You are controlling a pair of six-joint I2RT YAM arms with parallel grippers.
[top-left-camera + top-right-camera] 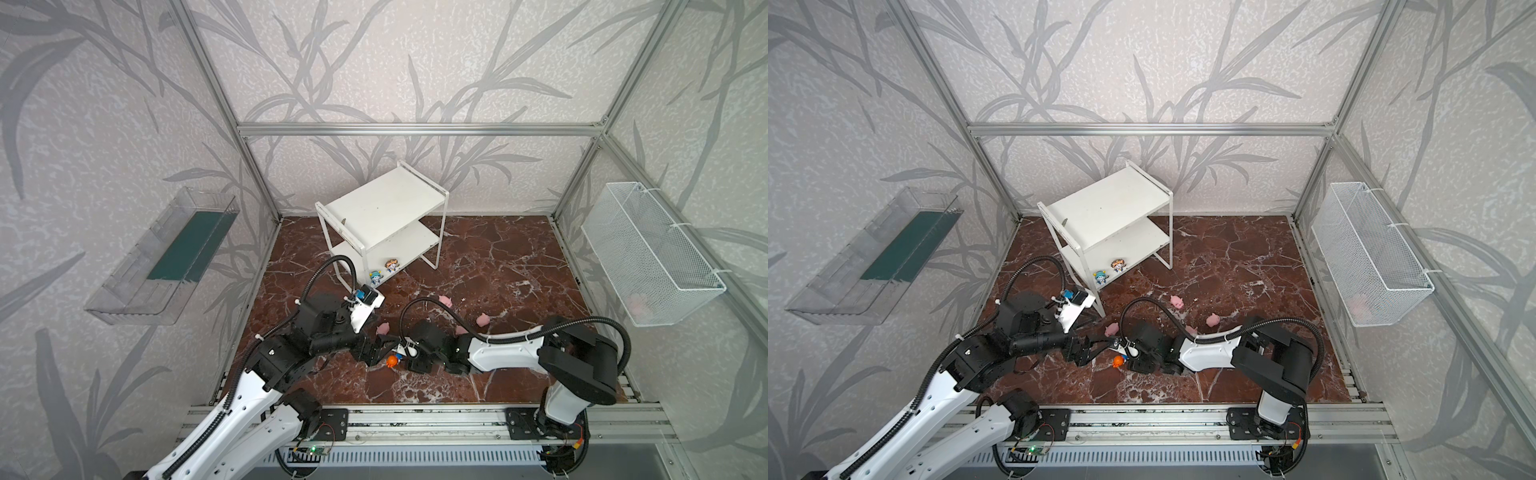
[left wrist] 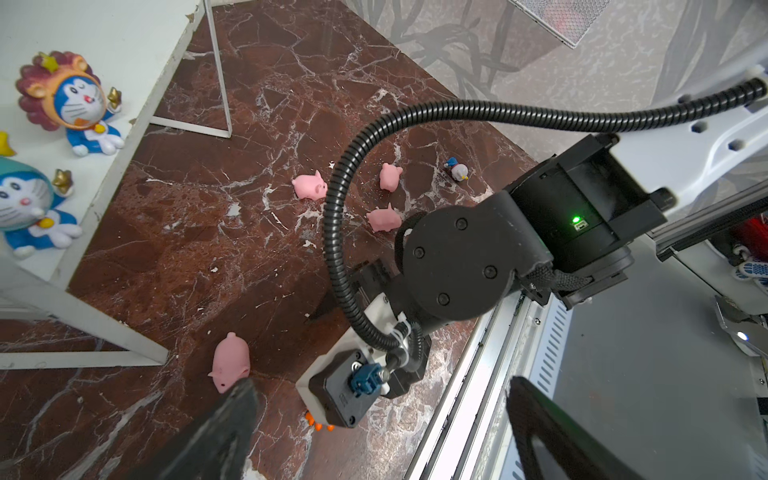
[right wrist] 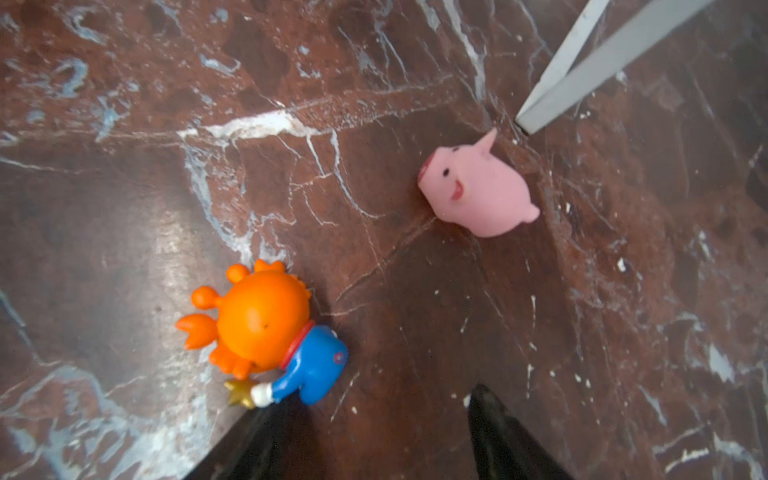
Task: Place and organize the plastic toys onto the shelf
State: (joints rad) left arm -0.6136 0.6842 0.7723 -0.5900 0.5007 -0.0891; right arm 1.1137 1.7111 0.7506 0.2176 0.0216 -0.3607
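The white shelf (image 1: 386,203) stands at the back, and two blue figurines (image 1: 376,277) (image 1: 391,265) sit on its lower board (image 2: 124,41). An orange-headed blue figurine (image 3: 266,328) lies on the floor, touching one fingertip of my open right gripper (image 3: 374,399) from outside the gap. My left gripper (image 2: 380,382) faces the right one, wide open, with the right wrist's camera mount between its fingers. One pink pig (image 2: 230,368) lies by a left fingertip (image 2: 239,399). Three more pigs (image 1: 446,300) (image 1: 482,320) (image 1: 460,330) lie further right. A small blue and white figurine (image 2: 456,169) lies beyond them.
A clear plastic bin (image 1: 158,257) hangs on the left wall. On the right wall hangs a white wire basket (image 1: 652,249) with a faint pink shape (image 1: 638,305) inside. The shelf's front leg (image 3: 582,70) stands close to the pig. A metal rail (image 1: 415,424) runs along the front.
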